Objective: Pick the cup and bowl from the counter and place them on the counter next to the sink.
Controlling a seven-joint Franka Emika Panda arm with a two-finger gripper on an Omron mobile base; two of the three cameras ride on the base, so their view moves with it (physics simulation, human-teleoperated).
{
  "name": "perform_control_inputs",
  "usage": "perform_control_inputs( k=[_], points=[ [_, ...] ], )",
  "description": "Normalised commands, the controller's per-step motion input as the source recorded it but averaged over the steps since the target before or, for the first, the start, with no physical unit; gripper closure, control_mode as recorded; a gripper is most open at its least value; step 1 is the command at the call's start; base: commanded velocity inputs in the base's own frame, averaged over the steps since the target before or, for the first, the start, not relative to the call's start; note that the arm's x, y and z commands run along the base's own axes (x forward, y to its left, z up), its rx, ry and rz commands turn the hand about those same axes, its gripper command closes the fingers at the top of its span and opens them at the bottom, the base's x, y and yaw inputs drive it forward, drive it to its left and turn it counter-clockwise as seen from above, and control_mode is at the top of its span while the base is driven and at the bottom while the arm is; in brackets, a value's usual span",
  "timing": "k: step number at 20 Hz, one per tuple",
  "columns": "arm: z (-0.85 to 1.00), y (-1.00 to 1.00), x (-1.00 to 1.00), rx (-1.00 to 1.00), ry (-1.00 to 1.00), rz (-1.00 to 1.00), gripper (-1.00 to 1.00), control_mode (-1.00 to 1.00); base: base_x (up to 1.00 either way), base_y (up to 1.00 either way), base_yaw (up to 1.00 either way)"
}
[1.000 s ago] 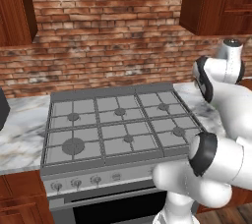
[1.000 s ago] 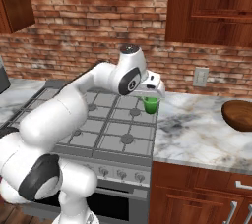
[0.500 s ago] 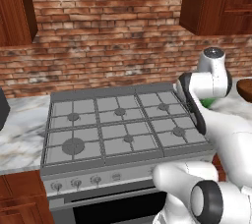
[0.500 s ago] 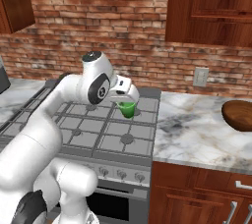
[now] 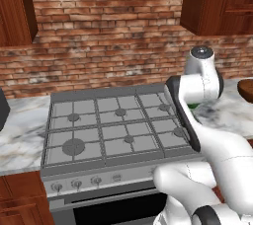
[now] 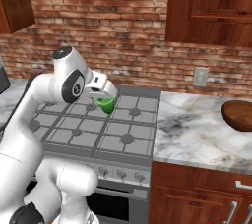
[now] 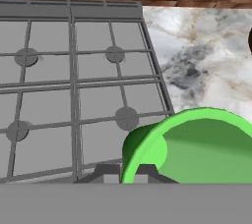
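1. Carried leftward since the earlier frames, the cup (image 6: 105,104) now hangs above the stove (image 6: 93,127), over its rear right burners; half a second ago it was nearer the stove's right edge, and a second ago it was close to the counter's (image 6: 197,129) edge.
2. Closed tight, the gripper (image 6: 104,98) has the cup pinched at its rim; in the right base view the green cup sits just below the white hand, clear of the grates.
3. Seen from the hand camera, the cup (image 7: 197,147) fills the lower right, mouth open and tilted toward the lens, its inside plain green with nothing in it.
4. Below the cup in that view lie the grey grates (image 7: 74,80) and round burner caps, with the marble counter (image 7: 206,61) to the right of the stove.
5. Resting on the counter at the far right of the right base view is the bowl (image 6: 237,115), dark brown wood, partly cut by the frame edge; its inside cannot be seen from this angle.
6. From the left base view, the arm (image 5: 197,120) crosses the stove's right side and hides most of the cup; a sliver of green (image 5: 193,104) shows under the wrist, and the bowl's (image 5: 245,91) rim peeks in at the right edge.
7. Behind everything runs a red brick wall (image 6: 123,36), with reddish-brown cabinets (image 6: 211,7) above.
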Motion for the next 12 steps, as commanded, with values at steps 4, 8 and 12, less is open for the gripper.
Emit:
perform_control_inputs(
  k=[4,8,12],
  points=[
    [0.44,0.59,-0.03,0.0,0.17,0.0,1.0,-1.0,0.0,0.0,0.0],
    [0.12,0.42,-0.12,0.0,0.16,0.01,1.0,-1.0,0.0,0.0,0.0],
    [0.0,0.38,-0.28,0.0,0.2,0.04,1.0,-1.0,0.0,0.0,0.0]
  ],
)
